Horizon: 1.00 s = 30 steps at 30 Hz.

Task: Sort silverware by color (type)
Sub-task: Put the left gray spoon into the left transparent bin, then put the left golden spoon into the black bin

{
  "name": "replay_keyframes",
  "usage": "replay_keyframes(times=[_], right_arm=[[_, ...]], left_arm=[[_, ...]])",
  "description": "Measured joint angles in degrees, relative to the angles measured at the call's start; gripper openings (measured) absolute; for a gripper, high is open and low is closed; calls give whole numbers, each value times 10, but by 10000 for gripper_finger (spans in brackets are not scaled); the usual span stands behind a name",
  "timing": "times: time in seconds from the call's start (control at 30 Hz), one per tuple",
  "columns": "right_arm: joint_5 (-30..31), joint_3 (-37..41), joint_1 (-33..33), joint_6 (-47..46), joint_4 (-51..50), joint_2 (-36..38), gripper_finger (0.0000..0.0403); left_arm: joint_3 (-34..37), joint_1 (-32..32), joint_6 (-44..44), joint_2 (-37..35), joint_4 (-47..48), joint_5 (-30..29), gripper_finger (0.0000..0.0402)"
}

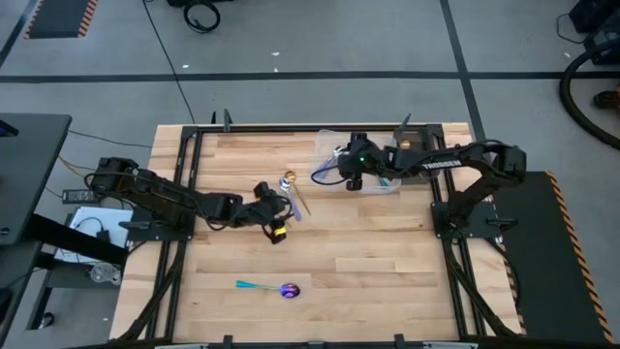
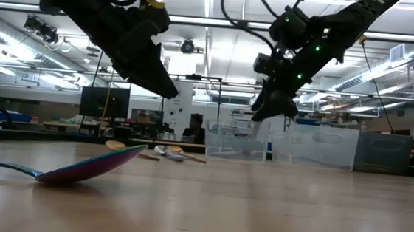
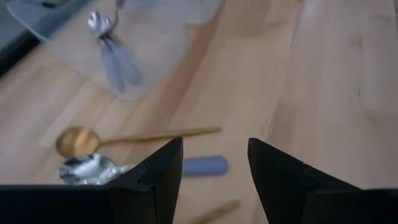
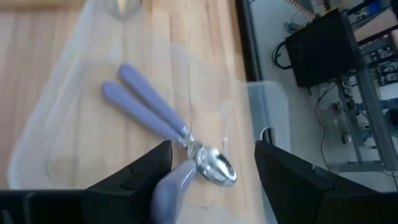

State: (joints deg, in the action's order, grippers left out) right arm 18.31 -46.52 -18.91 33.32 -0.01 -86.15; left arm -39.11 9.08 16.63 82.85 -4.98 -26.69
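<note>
The right gripper (image 4: 211, 171), fingers spread, hangs over the clear plastic tray (image 4: 56, 118) at the table's one o'clock edge, above lilac-handled silver spoons (image 4: 155, 115). The left gripper (image 3: 214, 177), also spread, hovers centrally over a gold spoon (image 3: 78, 140). An iridescent purple spoon (image 1: 288, 290) lies alone on bare wood toward six o'clock.

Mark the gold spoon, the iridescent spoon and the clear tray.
gold spoon (image 3: 76, 140), left wrist view, on its bowl.
iridescent spoon (image 1: 289, 290), high view, on its bowl.
clear tray (image 4: 37, 134), right wrist view, on its rim.

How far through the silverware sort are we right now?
Done: lavender-handled spoons lie in the clear tray. In hand: nothing; the right gripper hangs open over the tray, and the left gripper is open above the gold spoon and a silver one. Left: those, plus the iridescent spoon near the front.
</note>
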Motion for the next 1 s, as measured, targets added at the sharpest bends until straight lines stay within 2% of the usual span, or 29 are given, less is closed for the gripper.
replay_keyframes(times=[0.33,0.53,0.7,0.83,1.0], right_arm=[[5,0,39,-109,45,29,236],[72,0,82,-146,51,29,231],[91,0,116,-158,55,29,229],[95,0,141,-163,55,29,229],[110,0,168,-226,53,29,228]], left_arm=[[0,-8,16,0,110,1,188],[0,-22,20,0,153,1,188],[0,-42,-29,0,174,50,187],[0,-68,-83,0,204,67,187],[0,-89,-213,0,207,73,187]])
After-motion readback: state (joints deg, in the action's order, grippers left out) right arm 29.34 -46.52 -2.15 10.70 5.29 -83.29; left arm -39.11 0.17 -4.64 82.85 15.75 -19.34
